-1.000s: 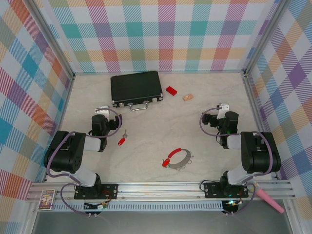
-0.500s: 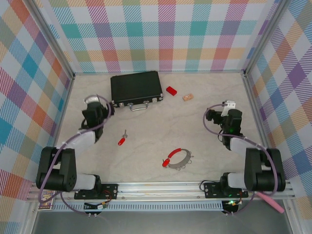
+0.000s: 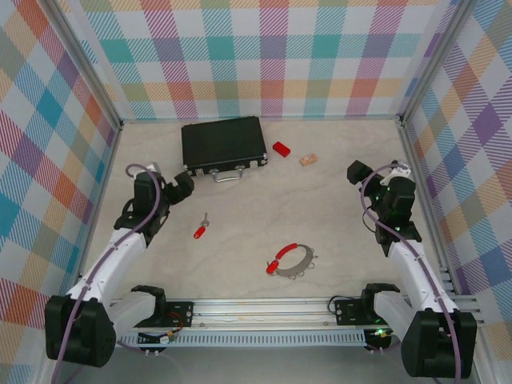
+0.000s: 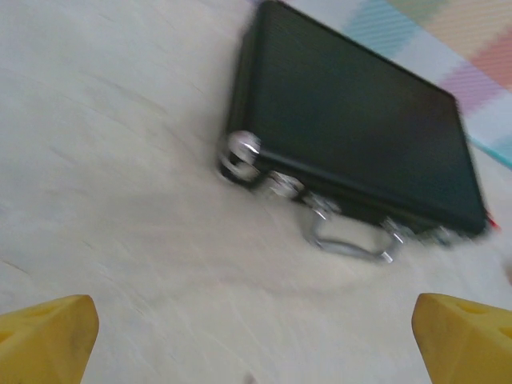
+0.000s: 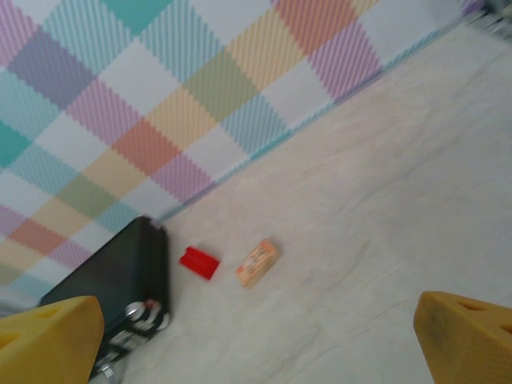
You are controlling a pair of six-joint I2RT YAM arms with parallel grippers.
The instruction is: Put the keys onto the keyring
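Keyring (image 3: 294, 262): flat on table, near front edge, centre.
Ring key (image 3: 276, 262): red head at ring's left rim; threaded or just touching, can't tell.
Loose key (image 3: 200, 230): left of centre, well apart from ring.
Step (my read): fetch loose key; pinch red head, leave blade free.
L gripper (image 3: 182, 186): jaws wide, empty, beside case (image 3: 223, 146).
R gripper (image 3: 357, 171): jaws wide, empty, far right.
Unclear: ring's opening and loops too small; wrist views blurred.

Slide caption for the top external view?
Both grippers open: left gripper by the black case, right gripper opposite; one key lies apart from the keyring.
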